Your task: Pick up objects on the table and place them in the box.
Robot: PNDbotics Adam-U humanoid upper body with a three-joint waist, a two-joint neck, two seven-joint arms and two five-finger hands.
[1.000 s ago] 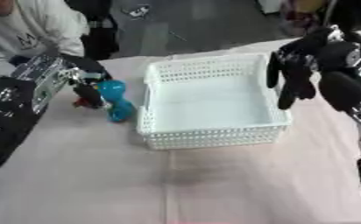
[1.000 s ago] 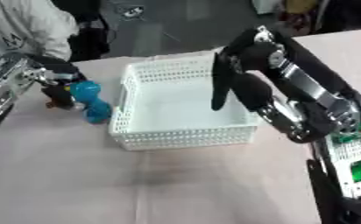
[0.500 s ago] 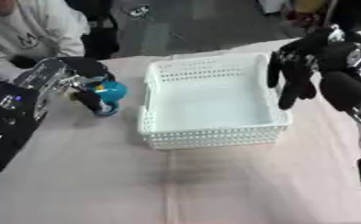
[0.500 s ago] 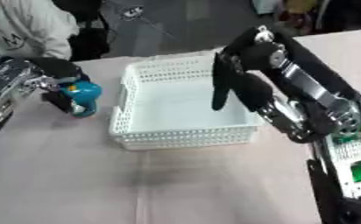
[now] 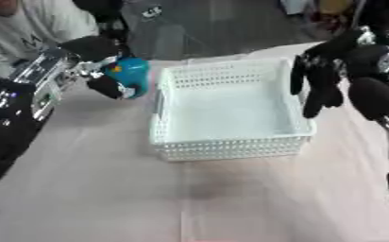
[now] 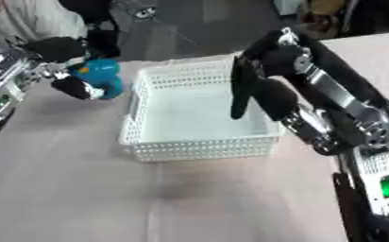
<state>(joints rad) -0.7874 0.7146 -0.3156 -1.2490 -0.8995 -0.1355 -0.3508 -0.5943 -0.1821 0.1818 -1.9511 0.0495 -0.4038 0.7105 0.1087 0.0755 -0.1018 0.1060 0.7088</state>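
Left hand (image 6: 70,71) fingers curled round blue object (image 6: 100,75) — beside white basket (image 6: 199,144).

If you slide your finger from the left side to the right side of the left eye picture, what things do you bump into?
The robot's black left hand, curled round a small blue toy → the white plastic lattice basket → the robot's black right hand, fingers hanging straight down at the basket's right side.

White lattice basket (image 5: 231,146) on a pale pinkish-beige table (image 5: 107,189).
A teal blue object (image 5: 130,75) (with a small orange spot) sits in the black left hand (image 5: 95,64); the right hand (image 5: 317,80) is black too.
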